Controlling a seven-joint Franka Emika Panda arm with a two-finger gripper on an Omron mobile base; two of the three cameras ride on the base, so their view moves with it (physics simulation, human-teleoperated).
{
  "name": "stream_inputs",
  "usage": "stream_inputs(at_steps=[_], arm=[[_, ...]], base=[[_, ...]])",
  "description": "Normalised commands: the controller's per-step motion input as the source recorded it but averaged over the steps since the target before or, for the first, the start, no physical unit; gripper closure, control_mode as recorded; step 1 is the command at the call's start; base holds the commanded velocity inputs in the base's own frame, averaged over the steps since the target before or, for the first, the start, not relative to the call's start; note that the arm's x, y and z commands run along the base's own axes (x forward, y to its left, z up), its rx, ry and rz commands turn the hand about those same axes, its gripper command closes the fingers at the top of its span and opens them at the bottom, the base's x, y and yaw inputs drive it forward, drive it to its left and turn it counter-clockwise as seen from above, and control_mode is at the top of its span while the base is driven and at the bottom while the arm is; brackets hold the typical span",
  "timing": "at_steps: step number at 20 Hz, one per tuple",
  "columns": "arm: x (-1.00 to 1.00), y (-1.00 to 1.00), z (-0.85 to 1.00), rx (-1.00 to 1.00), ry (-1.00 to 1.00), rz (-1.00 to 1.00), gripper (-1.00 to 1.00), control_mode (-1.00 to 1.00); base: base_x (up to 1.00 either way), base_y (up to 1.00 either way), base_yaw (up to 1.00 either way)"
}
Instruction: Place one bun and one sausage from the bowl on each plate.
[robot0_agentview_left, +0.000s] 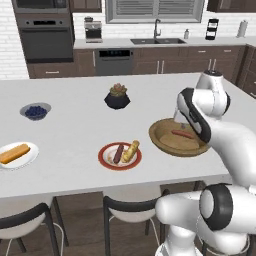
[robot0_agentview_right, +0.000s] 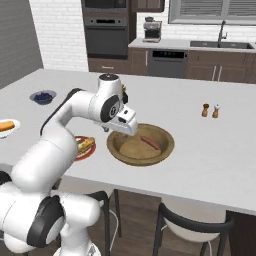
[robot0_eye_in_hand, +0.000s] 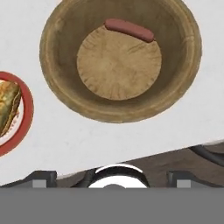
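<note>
The wooden bowl (robot0_agentview_left: 165, 142) sits near the front edge of the white bench (robot0_agentview_left: 75, 125), holding 1 sausage (robot0_eye_in_hand: 129, 29) that lies against the inner wall, at the edge of the flat bottom. Just left of the bowl, the red-rimmed plate (robot0_agentview_left: 107, 162) carries 1 sausage (robot0_agentview_left: 118, 153) and 1 bun (robot0_agentview_left: 130, 151) side by side. Well apart, at the bench's far left, the white plate (robot0_agentview_left: 31, 155) holds 1 bun (robot0_agentview_left: 14, 153). The gripper (robot0_agentview_right: 122, 131) hangs above the bowl's near-left rim with nothing between its fingers; whether they are spread or pressed together I cannot tell. A small berry bowl (robot0_agentview_left: 35, 111) and a black plant pot (robot0_agentview_left: 117, 97) stand farther back.
</note>
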Motion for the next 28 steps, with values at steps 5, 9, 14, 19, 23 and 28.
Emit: stream_inputs(at_steps=[5,9,14,19,23,28], arm=[[1.0,-0.26,-0.63,-0.16,0.0,0.28,-1.0,-1.0],[0.92,-0.11,-0.81,-0.24,0.0,0.21,-1.0,-1.0],[0.77,-0.31,-0.61,-0.1,0.02,0.03,-1.0,-1.0],[0.63,-0.44,-0.5,0.0,0.04,0.0,-1.0,-1.0],[0.5,-0.37,-0.36,0.0,0.0,0.0,-1.0,-1.0],[0.41,-0.22,-0.35,0.0,0.0,0.0,-1.0,-1.0]], base=[[0.0,0.0,0.0],[0.0,0.0,0.0],[0.0,0.0,0.0],[0.0,0.0,0.0],[0.0,0.0,0.0],[0.0,0.0,0.0]])
